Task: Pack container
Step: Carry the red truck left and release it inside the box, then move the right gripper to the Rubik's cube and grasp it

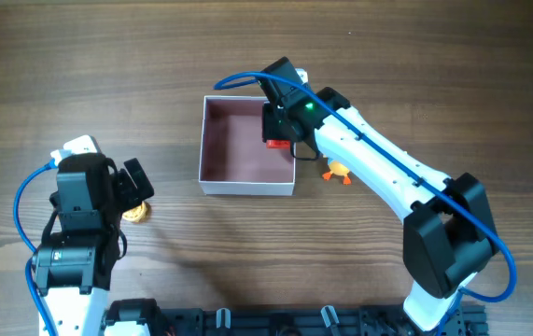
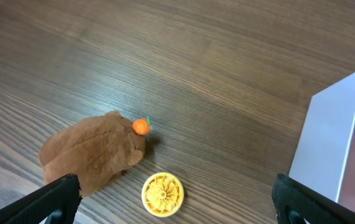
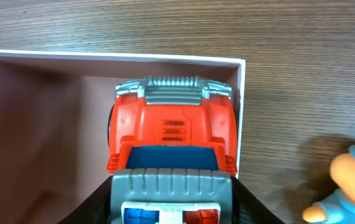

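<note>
The container [image 1: 245,188] is a square white-walled box with a dusty pink inside, at the table's middle. It also shows in the right wrist view [image 3: 240,106] and at the right edge of the left wrist view [image 2: 326,134]. My right gripper [image 1: 280,126] [image 3: 172,208] is shut on a red and grey toy truck [image 1: 275,143] [image 3: 172,134], held inside the container against its right wall. I cannot tell whether the truck touches the floor. My left gripper [image 1: 135,185] [image 2: 177,205] is open and empty, high above a yellow disc [image 2: 163,194] [image 1: 135,213].
A brown plush toy [image 2: 90,155] with a small orange piece [image 2: 140,126] lies on the table just left of the disc. An orange and blue toy figure [image 1: 338,173] [image 3: 351,180] lies on the table right of the container, under my right arm.
</note>
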{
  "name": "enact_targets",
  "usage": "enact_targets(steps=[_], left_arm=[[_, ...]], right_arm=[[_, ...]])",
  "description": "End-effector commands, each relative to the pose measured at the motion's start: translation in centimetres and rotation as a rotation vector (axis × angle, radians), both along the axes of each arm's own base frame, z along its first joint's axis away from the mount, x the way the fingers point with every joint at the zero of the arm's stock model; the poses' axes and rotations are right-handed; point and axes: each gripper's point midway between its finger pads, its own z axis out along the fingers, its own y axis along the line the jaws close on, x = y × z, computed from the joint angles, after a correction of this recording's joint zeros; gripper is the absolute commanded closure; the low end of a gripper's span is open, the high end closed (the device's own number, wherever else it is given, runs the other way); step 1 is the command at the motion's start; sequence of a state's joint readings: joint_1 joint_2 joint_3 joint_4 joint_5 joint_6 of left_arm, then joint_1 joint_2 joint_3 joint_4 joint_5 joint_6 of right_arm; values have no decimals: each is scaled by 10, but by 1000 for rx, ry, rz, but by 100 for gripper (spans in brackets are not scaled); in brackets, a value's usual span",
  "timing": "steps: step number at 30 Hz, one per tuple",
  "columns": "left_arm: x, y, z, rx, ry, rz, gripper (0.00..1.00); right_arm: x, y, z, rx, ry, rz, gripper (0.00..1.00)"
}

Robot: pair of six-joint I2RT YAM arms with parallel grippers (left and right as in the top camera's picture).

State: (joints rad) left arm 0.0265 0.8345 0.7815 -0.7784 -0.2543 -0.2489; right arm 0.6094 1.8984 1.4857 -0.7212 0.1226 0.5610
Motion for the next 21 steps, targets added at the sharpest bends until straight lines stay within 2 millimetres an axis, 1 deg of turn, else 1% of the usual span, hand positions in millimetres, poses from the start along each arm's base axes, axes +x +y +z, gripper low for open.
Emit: enact_targets(steps=[1,3,6,9,14,16,18,19,20,21], left_arm=[[3,4,12,18,-25,10,0],[4,3,11,12,-25,5,0],[5,3,12,11,-31,3,0],[5,3,12,11,-33,3,0],[5,2,12,10,-33,3,0],[5,3,12,10,-33,3,0],[5,3,12,10,-33,3,0],[5,2,12,10,-33,3,0],[5,2,12,10,-33,3,0],[5,2,12,10,-33,3,0]], right_arm=[[3,-18,-15,-94,7,-55,96],[1,-19,-21,-107,23,-53,96],[4,-17,-21,-102,12,-54,96],[11,-16,-18,-100,-23,-60,95],[13,-37,-16,-206,-49,-100,92],[14,-40,-16,-216,-53,-107,89],[15,-43,-16,-213,-51,-115,88],[16,-42,-16,-206,-51,-115,85],[16,-41,-16,-200,-50,-111,74],[15,-37,-17,-182,-40,-102,68]])
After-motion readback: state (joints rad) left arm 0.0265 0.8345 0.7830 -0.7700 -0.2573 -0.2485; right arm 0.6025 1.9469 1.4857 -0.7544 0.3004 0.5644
